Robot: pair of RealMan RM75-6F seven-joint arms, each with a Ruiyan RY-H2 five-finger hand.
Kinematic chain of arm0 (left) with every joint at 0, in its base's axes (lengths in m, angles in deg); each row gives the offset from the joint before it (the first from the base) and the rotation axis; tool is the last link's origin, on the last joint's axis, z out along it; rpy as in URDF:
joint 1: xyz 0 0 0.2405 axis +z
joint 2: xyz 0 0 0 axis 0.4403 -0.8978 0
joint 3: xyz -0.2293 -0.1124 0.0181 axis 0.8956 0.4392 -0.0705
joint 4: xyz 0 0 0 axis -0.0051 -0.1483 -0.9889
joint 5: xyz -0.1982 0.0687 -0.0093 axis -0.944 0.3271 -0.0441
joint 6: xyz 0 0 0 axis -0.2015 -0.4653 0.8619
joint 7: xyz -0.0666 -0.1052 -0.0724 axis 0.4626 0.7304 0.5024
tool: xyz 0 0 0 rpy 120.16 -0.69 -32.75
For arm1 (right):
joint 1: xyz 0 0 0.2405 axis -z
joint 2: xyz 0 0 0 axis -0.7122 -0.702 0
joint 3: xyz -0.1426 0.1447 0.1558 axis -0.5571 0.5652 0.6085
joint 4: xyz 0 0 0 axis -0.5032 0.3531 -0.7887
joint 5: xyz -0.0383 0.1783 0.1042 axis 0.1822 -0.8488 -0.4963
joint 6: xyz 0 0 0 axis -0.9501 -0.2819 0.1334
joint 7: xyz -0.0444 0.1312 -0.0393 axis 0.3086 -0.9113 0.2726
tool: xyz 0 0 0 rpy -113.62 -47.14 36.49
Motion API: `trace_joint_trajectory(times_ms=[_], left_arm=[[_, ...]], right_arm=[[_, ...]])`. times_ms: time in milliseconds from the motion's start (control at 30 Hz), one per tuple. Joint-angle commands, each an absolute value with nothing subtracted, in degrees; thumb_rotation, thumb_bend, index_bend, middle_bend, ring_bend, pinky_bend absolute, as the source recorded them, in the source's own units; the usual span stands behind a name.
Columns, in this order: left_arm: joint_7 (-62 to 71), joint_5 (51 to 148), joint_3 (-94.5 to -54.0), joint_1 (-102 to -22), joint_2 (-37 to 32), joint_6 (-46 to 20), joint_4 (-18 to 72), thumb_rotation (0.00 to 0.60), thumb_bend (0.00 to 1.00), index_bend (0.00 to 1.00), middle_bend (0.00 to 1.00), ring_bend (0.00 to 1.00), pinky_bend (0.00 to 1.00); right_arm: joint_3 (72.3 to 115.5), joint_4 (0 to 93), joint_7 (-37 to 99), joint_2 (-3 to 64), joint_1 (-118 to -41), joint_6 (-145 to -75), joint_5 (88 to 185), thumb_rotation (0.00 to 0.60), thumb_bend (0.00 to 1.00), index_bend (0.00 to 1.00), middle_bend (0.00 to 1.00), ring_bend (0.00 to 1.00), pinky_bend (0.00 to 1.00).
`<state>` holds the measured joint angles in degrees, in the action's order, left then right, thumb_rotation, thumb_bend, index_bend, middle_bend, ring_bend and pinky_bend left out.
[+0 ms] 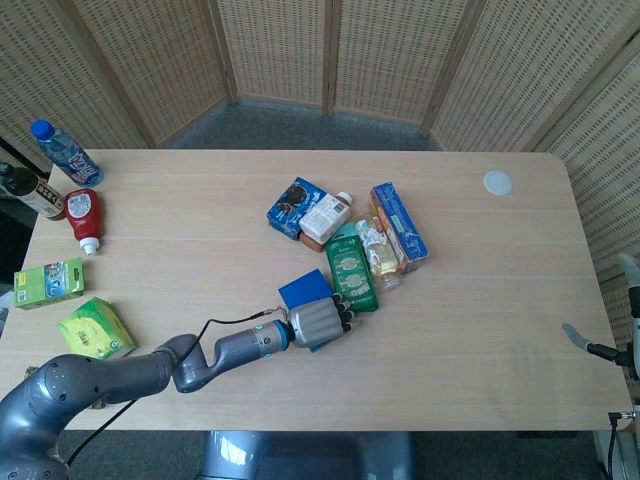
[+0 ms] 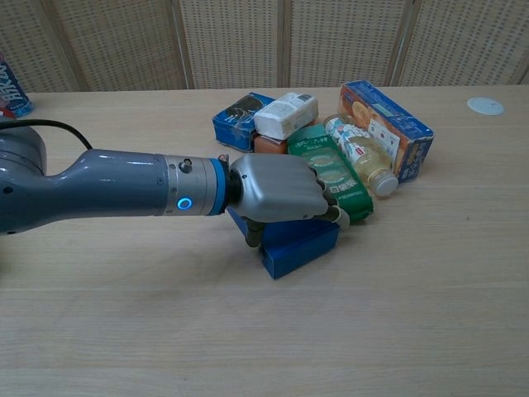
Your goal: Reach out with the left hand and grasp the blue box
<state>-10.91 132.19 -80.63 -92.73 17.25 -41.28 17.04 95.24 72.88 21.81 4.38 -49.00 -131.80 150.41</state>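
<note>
The blue box [image 2: 302, 246] lies on the table just in front of a cluster of groceries; its upper-left corner [image 1: 304, 289] shows in the head view. My left hand [image 2: 278, 197] lies over the top of it and grips it. The fingers [image 2: 335, 213] curl down over its far right edge and the thumb [image 2: 253, 235] presses its near left side. The same left hand [image 1: 318, 322] covers most of the box in the head view. Of my right hand only the thumb and a finger show [image 1: 586, 344], spread open, at the right edge of the head view.
A green packet [image 2: 331, 168] touches the box's far side, with a small bottle [image 2: 361, 155], an orange-and-blue carton [image 2: 387, 124], a bottle with a white label [image 2: 285, 114] and a cookie box [image 2: 238, 117] behind. At the table's left stand a water bottle [image 1: 64, 152], a red bottle [image 1: 84, 216] and green boxes [image 1: 47, 281].
</note>
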Motion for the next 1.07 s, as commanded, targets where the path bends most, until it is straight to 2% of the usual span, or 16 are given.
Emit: trace_joint_trajectory(times_ms=[33,367,800,1067], left_arm=[[-11.57,131.82,-80.14,-92.40,15.28,-39.98,19.06,0.600,0.00,0.32,0.32,0.31,0.63],[-15.83,129.30,-77.54,-91.40,5.28,-37.00,30.64,0.600,0.00,0.32,0.32,0.31,0.63],[-22.30,120.89,-70.47,-90.36,-11.50,-34.49,47.17,0.600,0.00,0.32,0.31,0.31,0.63],[-24.80,115.01,-68.23,-89.54,-16.76,-32.73,52.21,0.600,0.00,0.32,0.30,0.31,0.63]], right_arm=[[95.22,72.91,21.79,4.38,-49.00,-131.76,150.41,0.523,0.00,0.00,0.00,0.00,0.00],[94.83,73.58,22.31,4.28,-48.83,-132.20,151.37,0.527,0.00,0.00,0.00,0.00,0.00],[94.54,74.31,23.08,4.27,-48.71,-132.60,151.95,0.526,0.00,0.00,0.00,0.00,0.00],[94.38,74.40,22.94,4.15,-48.64,-132.59,152.14,0.526,0.00,0.00,0.00,0.00,0.00]])
